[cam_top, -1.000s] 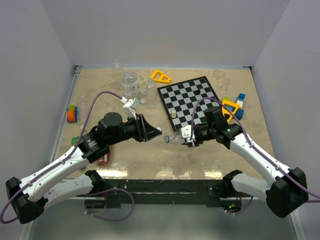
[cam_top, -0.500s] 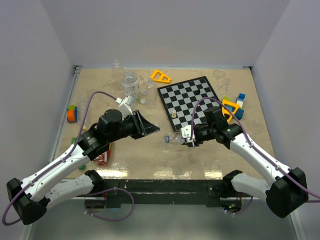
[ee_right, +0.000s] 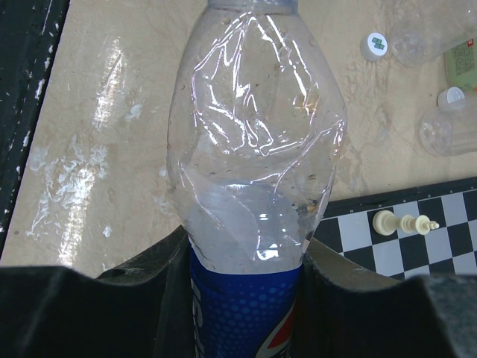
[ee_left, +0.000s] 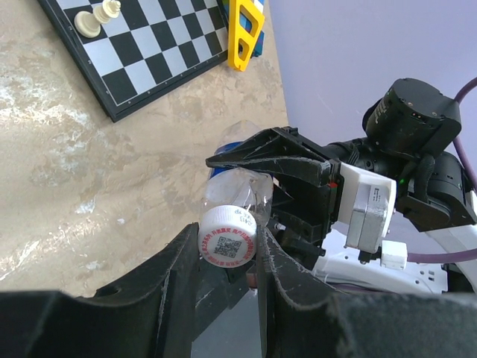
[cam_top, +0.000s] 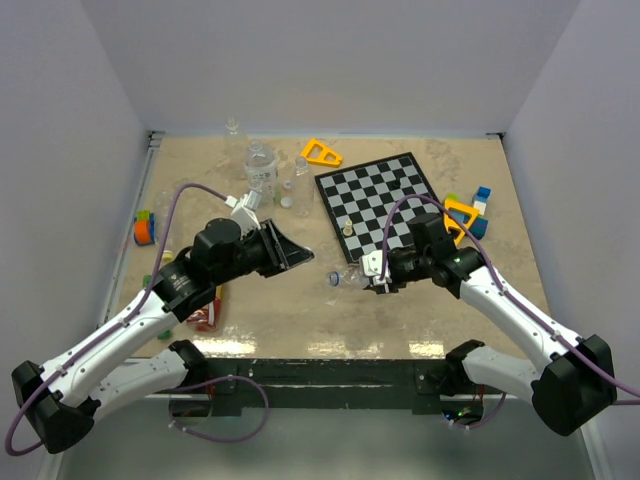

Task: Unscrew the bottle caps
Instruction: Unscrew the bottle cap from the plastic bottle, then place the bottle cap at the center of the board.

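Note:
A crumpled clear bottle (ee_right: 257,134) with a blue label lies on its side in my right gripper (ee_right: 246,246), which is shut on the labelled part. Seen from above, that gripper (cam_top: 376,278) holds the bottle (cam_top: 354,274) just in front of the chessboard, mouth pointing left. My left gripper (ee_left: 227,235) is shut on a white bottle cap (ee_left: 228,240) with a printed code on top. In the top view the left gripper (cam_top: 305,254) sits a short way left of the bottle's mouth, apart from it. A small bluish ring is round the mouth.
The chessboard (cam_top: 377,202) carries a pale chess piece (ee_right: 402,222). Clear bottles (cam_top: 260,165) and a loose white cap (ee_right: 375,45) stand at the back left. A yellow triangle (cam_top: 321,152) is beside them, coloured blocks (cam_top: 470,215) are at the right, and a red thing (cam_top: 205,320) is near the left arm.
My left gripper has drawn back to the left and away from the bottle's mouth, carrying the white cap. The right arm and the bottle have stayed still.

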### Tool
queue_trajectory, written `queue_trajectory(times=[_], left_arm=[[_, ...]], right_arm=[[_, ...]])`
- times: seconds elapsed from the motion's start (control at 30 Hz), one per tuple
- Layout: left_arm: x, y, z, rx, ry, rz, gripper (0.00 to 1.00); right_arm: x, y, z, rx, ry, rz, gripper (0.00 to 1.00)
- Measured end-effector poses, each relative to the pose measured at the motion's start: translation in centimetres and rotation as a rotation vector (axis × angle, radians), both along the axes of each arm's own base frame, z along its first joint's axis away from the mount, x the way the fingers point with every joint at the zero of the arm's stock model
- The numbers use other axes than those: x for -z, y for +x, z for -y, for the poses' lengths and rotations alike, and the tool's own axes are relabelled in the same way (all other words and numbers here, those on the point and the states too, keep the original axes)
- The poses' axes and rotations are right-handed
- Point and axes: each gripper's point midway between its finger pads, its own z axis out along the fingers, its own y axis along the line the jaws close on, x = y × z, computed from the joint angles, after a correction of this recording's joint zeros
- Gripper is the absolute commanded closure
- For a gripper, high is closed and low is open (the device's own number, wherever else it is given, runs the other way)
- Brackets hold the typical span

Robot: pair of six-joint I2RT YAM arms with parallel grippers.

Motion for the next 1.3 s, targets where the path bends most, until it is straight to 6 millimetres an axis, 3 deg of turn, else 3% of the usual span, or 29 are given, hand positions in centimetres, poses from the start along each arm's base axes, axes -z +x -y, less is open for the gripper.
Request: queue_trajectory(times=[0.53, 0.8, 0.97, 1.07, 1.2, 1.3], left_arm=[[1.6, 0.1, -0.4, 0.008, 0.048, 0.029, 1.00], [5.7, 0.7, -1.8, 0.084, 0.257, 0.212, 1.00], [9.6, 1.6, -0.9, 0.150, 0.355, 0.205, 1.00], [12.3, 1.9, 0.4, 0.193, 0.408, 0.162, 1.00], [14.9, 1.4, 3.2, 0.270, 0.445, 0.138, 1.00], [15.7, 1.6, 6.0, 0.309, 0.456, 0.140, 1.00]], right_arm=[[0.0, 0.0, 0.0, 0.000, 0.000, 0.000, 0.84], [-0.1, 0.0, -0.1, 0.018, 0.007, -0.020, 0.84], [-1.2, 1.3, 0.2, 0.126, 0.053, -0.064, 0.85], [-2.9, 3.6, 1.6, 0.260, 0.118, -0.086, 0.85], [-6.3, 7.9, 6.0, 0.513, 0.237, -0.070, 0.85], [-8.4, 9.6, 9.1, 0.659, 0.310, -0.042, 0.85]])
